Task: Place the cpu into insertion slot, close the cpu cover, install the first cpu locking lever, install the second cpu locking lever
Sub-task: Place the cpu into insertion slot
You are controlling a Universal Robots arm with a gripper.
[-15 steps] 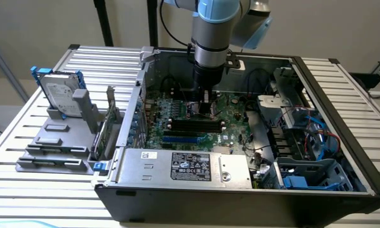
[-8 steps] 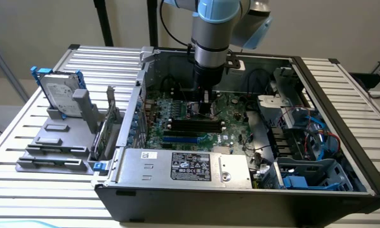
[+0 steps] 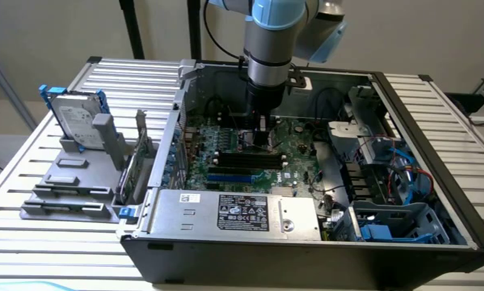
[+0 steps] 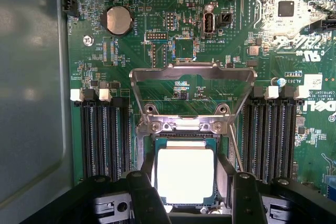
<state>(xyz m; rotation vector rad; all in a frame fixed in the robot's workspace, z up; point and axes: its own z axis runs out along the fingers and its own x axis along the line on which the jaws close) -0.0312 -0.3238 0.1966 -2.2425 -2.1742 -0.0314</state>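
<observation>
An open desktop computer case [image 3: 306,267] lay on a slatted table [image 3: 48,242], seen from above. The robot arm reached down into it, and its gripper [image 3: 262,138] hung low over the middle of the green motherboard [image 3: 298,136], just on the far side of the black memory sticks [image 3: 246,160].

The first step looked done. In the wrist view the cpu [image 4: 185,177], a flat square chip glaring pale cream under the light, lay level inside the insertion slot [image 4: 184,139], its thin green edge framed by the socket's rim.

The gripper [image 4: 186,166] stood spread wide with nothing in its hold. Its dark fingers [image 4: 143,192] flanked the chip, one on each side; whether they brushed its edges could not be made out.

The other steps appeared undone. The cpu cover [image 4: 191,70], a silvery frame with a square opening, stood swung up from its hinge beside the socket, not lowered over the chip. A thin metal rod [image 4: 237,153] slanted alongside the socket, possibly a locking lever not yet latched.
</observation>
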